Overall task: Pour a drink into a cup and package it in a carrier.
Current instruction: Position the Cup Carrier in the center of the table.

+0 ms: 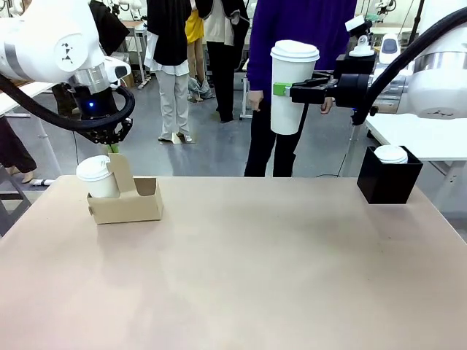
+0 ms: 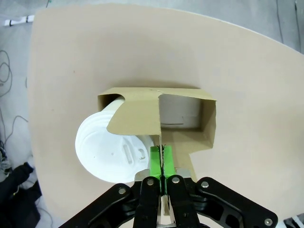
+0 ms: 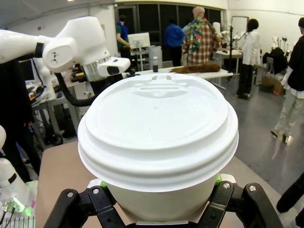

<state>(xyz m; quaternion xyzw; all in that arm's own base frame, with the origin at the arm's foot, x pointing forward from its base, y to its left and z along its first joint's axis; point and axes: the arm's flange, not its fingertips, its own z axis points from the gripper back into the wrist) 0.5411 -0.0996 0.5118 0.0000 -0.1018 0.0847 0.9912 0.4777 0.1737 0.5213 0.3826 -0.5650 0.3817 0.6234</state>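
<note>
The brown cardboard carrier (image 1: 128, 204) stands at the table's far left with one lidded white cup (image 1: 97, 177) in its left hole. My left gripper (image 1: 113, 146) is shut on the carrier's upright centre handle (image 1: 121, 169). From the left wrist, the green pads (image 2: 156, 161) pinch the handle's top edge, with the cup's lid (image 2: 111, 152) beside it and the carrier's other hole (image 2: 183, 116) empty. My right gripper (image 1: 286, 90) is shut on a second lidded cup (image 1: 290, 87), held high above the table's far side. Its lid (image 3: 156, 128) looms close in the right wrist view. The drink is hidden.
A black square box (image 1: 389, 181) with a white lid (image 1: 391, 154) on top stands at the far right of the table (image 1: 255, 277). A person in dark purple (image 1: 292, 29) stands just behind the raised cup. Other people stand farther back.
</note>
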